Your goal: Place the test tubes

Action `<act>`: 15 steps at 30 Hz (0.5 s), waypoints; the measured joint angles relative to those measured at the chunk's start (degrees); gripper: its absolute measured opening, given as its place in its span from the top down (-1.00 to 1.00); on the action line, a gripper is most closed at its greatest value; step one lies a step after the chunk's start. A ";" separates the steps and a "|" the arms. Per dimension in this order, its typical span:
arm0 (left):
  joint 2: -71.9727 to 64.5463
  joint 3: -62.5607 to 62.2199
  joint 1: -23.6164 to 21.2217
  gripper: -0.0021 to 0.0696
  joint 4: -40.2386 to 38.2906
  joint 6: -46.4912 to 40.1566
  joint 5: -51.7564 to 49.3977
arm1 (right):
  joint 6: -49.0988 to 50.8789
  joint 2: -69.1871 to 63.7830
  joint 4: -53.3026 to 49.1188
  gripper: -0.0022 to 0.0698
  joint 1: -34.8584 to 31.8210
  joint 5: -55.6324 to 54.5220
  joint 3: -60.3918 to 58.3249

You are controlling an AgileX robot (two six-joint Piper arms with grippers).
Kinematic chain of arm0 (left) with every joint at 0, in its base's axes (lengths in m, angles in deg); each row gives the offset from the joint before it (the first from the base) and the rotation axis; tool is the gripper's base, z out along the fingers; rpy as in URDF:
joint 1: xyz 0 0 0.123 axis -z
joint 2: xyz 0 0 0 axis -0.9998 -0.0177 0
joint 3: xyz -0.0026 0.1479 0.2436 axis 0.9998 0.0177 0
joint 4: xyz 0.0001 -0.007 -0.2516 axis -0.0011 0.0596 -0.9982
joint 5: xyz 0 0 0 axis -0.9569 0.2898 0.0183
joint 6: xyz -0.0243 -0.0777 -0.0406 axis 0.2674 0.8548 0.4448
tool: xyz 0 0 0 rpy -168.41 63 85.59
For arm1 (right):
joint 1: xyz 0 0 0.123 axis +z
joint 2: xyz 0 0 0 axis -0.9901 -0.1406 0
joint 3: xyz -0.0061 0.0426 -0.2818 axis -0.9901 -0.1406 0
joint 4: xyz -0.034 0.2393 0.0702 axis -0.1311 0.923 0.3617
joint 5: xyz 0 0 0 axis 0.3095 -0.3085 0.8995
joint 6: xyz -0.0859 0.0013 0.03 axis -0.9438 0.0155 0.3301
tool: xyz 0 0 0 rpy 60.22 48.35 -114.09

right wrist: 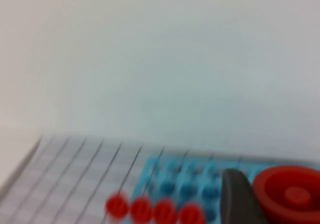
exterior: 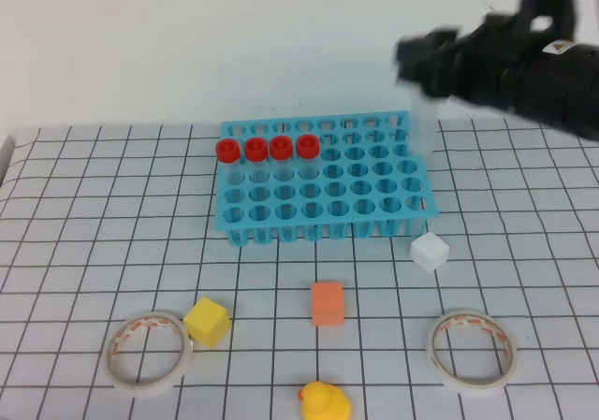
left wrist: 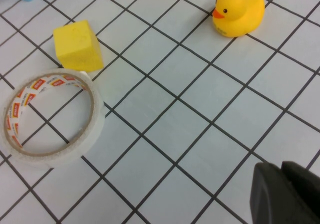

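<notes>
A white cloth ruled in a black grid covers the table, with a pale blank wall behind. The clear test tube hangs upright from the right gripper, whose fingers pinch it just under its red cap, above the far right end of the blue rack. Below and off to the gripper's left, four red-capped tubes already stand side by side in one row. So four look placed, a fifth is ready to lower, and most holes are empty. Nearer than the rack lie a white cube and an orange block. The left gripper sits pressed together, low over the table by a tape roll, a yellow cube and a rubber duck. The tape's red print is too small to read.
</notes>
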 joint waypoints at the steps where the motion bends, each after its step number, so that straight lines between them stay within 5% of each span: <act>1: 0.00 0.00 0.00 0.92 0.00 0.00 0.00 | 9.72 -0.13 -8.01 0.15 0.00 -2.96 0.00; 4: 0.00 0.00 0.00 0.92 0.00 0.00 0.00 | 33.11 -1.54 -31.09 0.15 0.00 -11.02 -0.59; 8: 0.00 0.00 0.00 0.92 0.00 0.00 -0.12 | 50.74 -6.71 -53.93 0.15 0.00 -20.41 -1.69; 15: 0.00 0.00 0.00 0.92 0.00 0.03 -0.23 | 51.14 -13.73 -59.40 0.15 0.00 -27.21 -1.69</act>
